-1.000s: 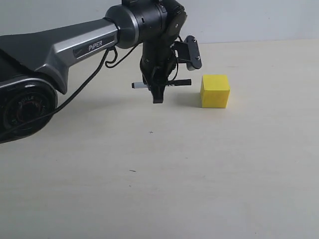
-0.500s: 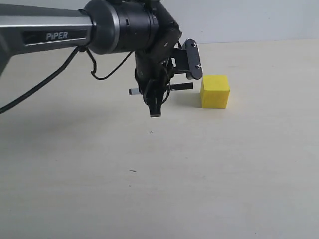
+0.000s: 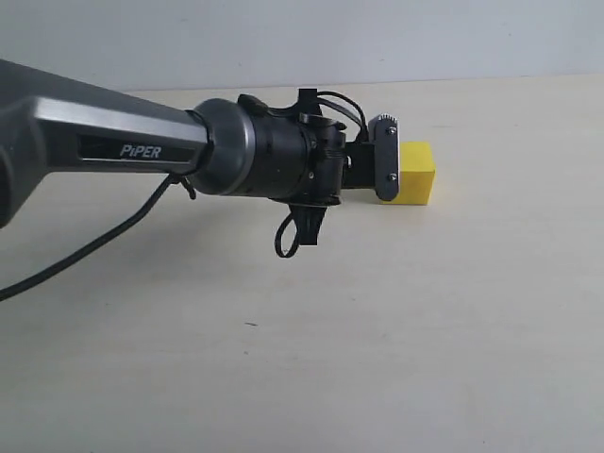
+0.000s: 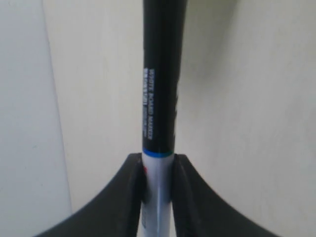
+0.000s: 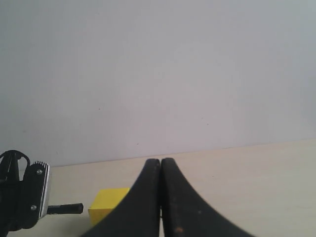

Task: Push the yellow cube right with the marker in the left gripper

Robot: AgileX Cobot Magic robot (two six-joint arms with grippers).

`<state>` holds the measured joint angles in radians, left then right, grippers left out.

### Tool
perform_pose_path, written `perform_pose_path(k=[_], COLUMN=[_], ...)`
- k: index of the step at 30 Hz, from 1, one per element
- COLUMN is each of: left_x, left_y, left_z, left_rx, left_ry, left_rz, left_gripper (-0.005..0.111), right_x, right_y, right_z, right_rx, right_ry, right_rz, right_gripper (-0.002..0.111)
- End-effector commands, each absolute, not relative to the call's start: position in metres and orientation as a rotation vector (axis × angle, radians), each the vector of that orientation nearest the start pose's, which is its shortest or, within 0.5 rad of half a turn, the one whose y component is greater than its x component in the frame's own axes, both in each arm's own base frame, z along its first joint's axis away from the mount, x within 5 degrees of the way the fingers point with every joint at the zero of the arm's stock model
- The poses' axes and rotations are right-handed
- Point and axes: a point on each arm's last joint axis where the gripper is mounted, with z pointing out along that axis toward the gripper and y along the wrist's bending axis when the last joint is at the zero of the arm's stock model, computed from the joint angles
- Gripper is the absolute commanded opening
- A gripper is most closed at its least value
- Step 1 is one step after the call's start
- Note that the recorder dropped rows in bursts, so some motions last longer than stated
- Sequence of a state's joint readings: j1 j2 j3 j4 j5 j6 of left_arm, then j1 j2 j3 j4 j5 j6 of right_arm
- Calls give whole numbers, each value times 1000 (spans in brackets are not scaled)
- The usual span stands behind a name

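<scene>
left jaws: your black two-fingered left gripper (image 4: 157, 159) is pinched narrow on the white barrel of the slim black-and-white whiteboard marker (image 4: 160, 98), just behind its blue ring.
right jaws: the black right gripper (image 5: 160, 163) has its fingers pressed together with nothing between them, and it looks across at the work from the side.
yellow cube: the small bright yellow matte cube (image 3: 417, 175) sits on the pale beige table top (image 3: 396, 330), just right of the wrist. in the exterior view its left part is hidden behind the silver-grey camera block (image 3: 387, 159).
marker tip: in the right wrist view the black cap end pokes out beneath the camera block and points at the cube's facing side. a sliver of table shows between them, so i judge them just beside each other and not touching. the exterior view hides the marker.
step in hand: closing that last gap and starting the push, as i read it. the cube looks not yet pushed.
how to push: drive along the marker's own length, toward the right of the exterior view. meet the facing side at its middle and low down, so the cube slides rather than spins or tips. go slowly and in a straight line.
watch for: the smooth barrel may slip back through the fingers. if the blue ring nears them in the left wrist view, stop. the camera block sits close to the cube, so take care that it does not strike first.
</scene>
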<state>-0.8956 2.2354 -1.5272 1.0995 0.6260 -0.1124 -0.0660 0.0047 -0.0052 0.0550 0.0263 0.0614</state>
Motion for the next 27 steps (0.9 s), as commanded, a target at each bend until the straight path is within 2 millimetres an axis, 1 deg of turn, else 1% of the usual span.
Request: perform_pose_path(k=[1,4,8,11,13,16,20,27], left_x=[334,339,343,348,348,345,344,345], left_y=[-335,-336,-338,-338,-339,-345,-350,-351], left_z=[138,142,141,138,132,128,126,126], left_rx=[1684,1666,1704,1686,1715,1736,1700,1711], left_ry=[1739,1760,1768,1800,1785,1753,1729,1716], left_rz=[702,769,837,899,919,900,881,876], left_gripper=[0,0,0,0,0,0,0,0], right_x=[56,56,56,56,56,56,56,56], right_y=[-4,-4,-4,-4,-4,-4,-4,-4], right_z=[212,212,212,212,212,212,212,212], right_rx=[129,129,129,129,129,129,129,129], right_ry=[1496,1496,1496,1496,1496,1496,1496,1496], right_rz=[28,28,28,28,28,28,28,28], right_gripper=[0,0,0,0,0,0,0,0])
